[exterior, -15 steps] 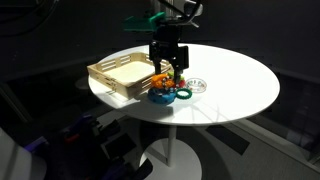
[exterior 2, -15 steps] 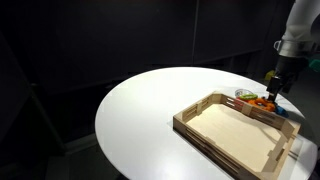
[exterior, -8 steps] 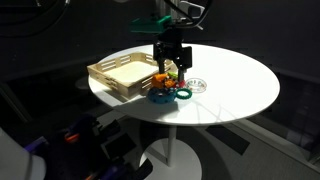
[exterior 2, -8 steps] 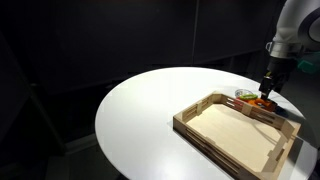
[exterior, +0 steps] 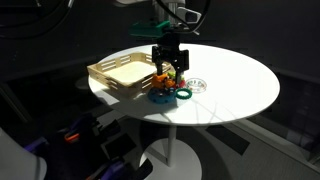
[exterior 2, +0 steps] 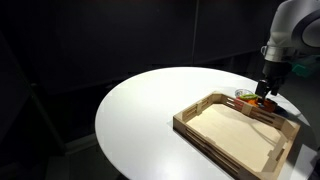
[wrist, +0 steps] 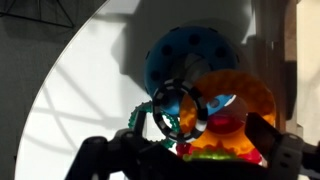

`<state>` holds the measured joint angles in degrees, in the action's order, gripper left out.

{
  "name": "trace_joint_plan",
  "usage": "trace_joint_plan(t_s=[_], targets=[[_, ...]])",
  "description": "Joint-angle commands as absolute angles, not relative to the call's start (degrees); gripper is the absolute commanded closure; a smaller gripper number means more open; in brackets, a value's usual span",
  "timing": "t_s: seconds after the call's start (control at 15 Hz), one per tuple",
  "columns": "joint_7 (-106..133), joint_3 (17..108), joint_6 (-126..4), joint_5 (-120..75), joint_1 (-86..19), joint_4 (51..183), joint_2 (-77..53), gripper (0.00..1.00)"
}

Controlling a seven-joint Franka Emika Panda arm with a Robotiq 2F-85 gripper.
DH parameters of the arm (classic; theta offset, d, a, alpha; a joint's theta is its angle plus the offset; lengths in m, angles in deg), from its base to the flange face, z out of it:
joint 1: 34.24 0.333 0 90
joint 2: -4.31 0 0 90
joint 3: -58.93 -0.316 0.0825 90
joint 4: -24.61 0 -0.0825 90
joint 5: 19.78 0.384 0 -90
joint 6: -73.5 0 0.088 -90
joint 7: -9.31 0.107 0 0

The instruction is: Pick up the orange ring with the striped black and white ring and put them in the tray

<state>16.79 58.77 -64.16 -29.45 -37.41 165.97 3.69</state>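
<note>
Wrist view: gripper (wrist: 192, 143) straddles the orange ring (wrist: 238, 112) and linked striped ring (wrist: 180, 108), open, not clamped; arm has come down slightly, rings just beside the tray, not yet in.

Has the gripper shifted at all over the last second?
Yes. In an exterior view the gripper has moved slightly down; the tray has stayed put on the table.
</note>
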Motion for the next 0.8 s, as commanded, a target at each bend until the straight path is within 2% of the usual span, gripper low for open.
trace_joint_plan(t_s=[0.0, 0.07, 0.13, 0.33, 0.6, 0.67, 0.73], targets=[[18.72, 59.51, -64.42, -31.16, -36.71, 164.87, 2.46, 0.1], [18.75, 59.55, -64.41, -31.14, -36.68, 164.8, 2.28, 0.17], [18.8, 59.6, -64.38, -31.05, -36.65, 164.76, 2.13, 0.36], [18.8, 59.72, -64.32, -30.89, -36.62, 164.66, 1.78, 0.53], [18.84, 59.91, -64.31, -30.83, -36.6, 164.73, 1.58, 0.92], [18.82, 59.92, -64.19, -30.75, -36.6, 164.66, 1.64, 0.96], [18.82, 59.93, -63.97, -30.66, -36.6, 164.5, 1.85, 0.96]])
